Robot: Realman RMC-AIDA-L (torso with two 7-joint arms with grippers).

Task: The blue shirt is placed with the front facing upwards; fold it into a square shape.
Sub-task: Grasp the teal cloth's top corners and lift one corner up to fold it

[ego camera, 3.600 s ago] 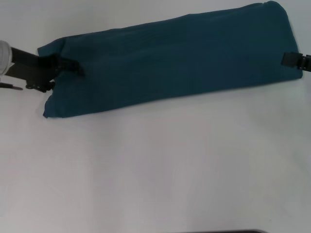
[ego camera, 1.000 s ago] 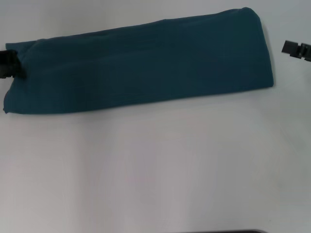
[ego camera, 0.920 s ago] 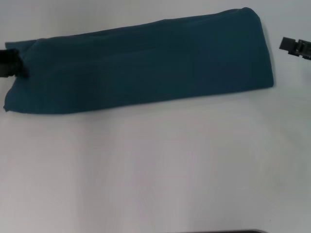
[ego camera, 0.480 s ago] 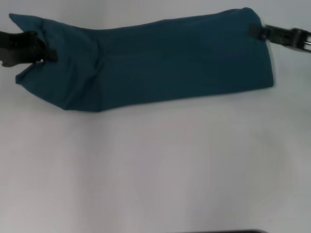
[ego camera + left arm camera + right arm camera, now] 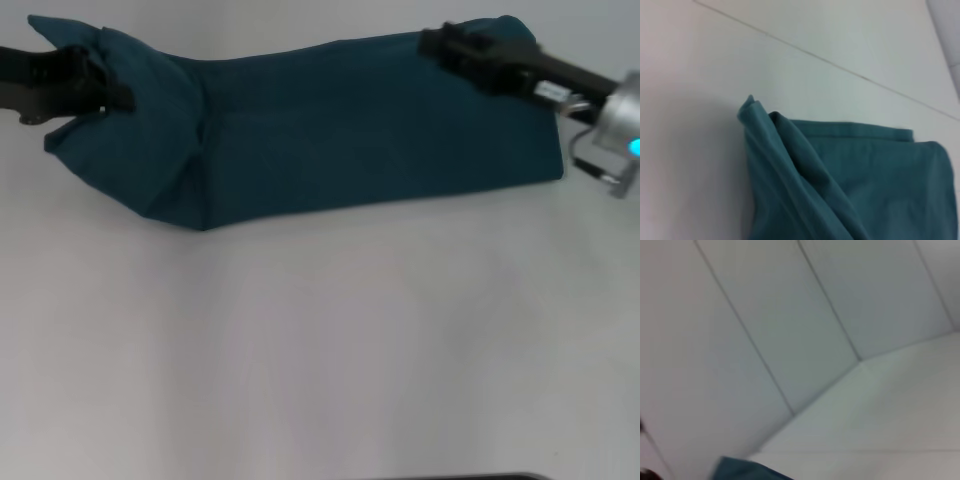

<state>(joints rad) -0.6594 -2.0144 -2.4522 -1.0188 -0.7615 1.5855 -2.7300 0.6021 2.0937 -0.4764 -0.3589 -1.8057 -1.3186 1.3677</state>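
Dark teal-blue cotton lies in a long folded band across the far part of the white worktop (image 5: 320, 350): this is the blue shirt (image 5: 350, 130), its long axis running left to right in the head view, with the right end a little farther from the robot than the left. No lettering or label shows on the visible face.

The left arm comes in low from the left edge of the head view, nearly level with the worktop. Its black left end effector (image 5: 95, 88) is clamped on the shirt's left end, and the cloth there is lifted and bunched into a peak, with a diagonal crease running down to the near edge. The left wrist view shows that raised corner as layered folds standing up off the white surface (image 5: 770, 150).

The right arm reaches in from the right edge, slanting toward the far right corner of the shirt. The right end effector (image 5: 455, 45) sits over the far edge of the cloth near that corner; whether its fingers are parted or pinching the fabric cannot be told. The right wrist view shows only a small teal patch (image 5: 740, 467) at its edge.
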